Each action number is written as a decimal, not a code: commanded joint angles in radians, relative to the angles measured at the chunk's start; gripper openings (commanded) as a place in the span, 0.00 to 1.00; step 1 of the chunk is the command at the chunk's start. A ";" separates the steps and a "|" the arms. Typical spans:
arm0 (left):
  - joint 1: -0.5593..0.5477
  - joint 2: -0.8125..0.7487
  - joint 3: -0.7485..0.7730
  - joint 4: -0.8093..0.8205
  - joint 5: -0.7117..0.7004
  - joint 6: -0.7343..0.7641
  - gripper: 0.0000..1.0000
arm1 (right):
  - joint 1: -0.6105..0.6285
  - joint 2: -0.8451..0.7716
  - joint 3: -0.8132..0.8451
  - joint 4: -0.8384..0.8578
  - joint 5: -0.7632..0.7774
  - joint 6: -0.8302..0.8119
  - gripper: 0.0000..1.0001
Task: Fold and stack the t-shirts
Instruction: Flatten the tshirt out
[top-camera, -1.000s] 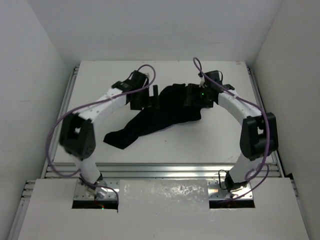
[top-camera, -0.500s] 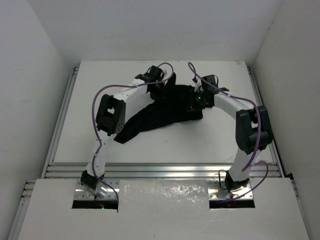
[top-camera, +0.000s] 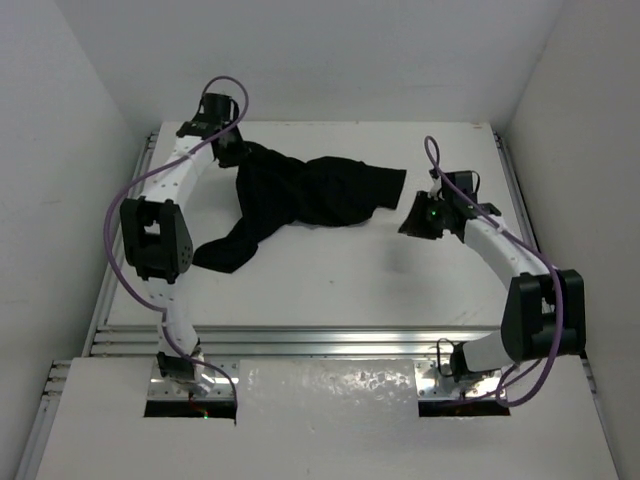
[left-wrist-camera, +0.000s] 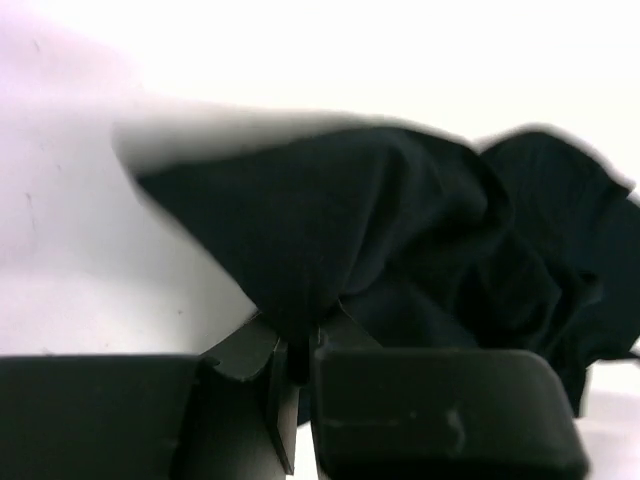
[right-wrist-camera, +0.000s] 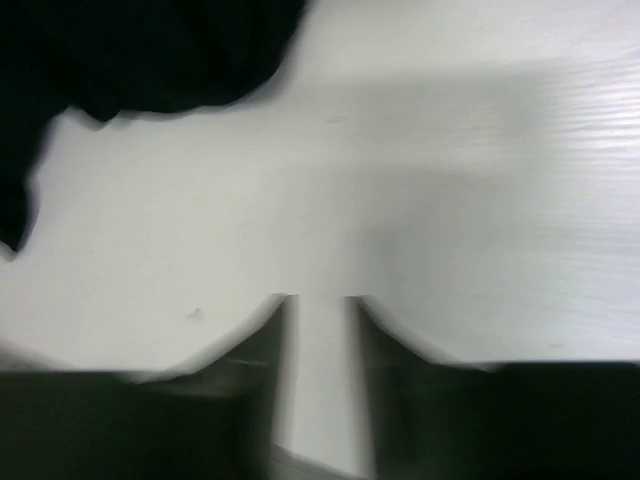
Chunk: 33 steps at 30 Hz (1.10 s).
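Dragged toward upper left, t-shirt stays pinched in left tool; right tool slightly parted, empty, above tabletop.

The bench is a plain white slab set between white walls, with ribbed metal rails along its near edge and down both sides. One thing lies on it: a black shirt, crumpled and unfolded, spread over the far half. Most of the cloth sits left of the middle. One end reaches toward the far left corner, where it looks drawn up off the surface, and another stretches right, past the centre. A narrower strip trails toward the near left and ends in a flat, straight edge. A faint grey shadow falls on the surface right of the middle.
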<state>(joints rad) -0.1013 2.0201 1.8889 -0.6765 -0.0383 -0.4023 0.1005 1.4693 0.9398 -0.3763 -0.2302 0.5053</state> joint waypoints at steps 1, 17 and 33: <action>-0.035 0.034 -0.025 -0.037 0.002 0.002 0.00 | 0.004 0.000 -0.024 0.155 -0.242 0.010 0.69; -0.060 -0.517 -0.527 0.216 0.390 -0.015 0.00 | 0.094 0.773 0.725 -0.093 -0.133 0.232 0.79; -0.055 -0.592 -0.246 -0.047 0.014 0.086 0.00 | -0.065 0.243 0.299 -0.151 -0.064 0.266 0.00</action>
<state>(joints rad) -0.1566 1.4845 1.5555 -0.7002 0.1326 -0.3584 0.1287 1.9366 1.3334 -0.4858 -0.3599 0.7788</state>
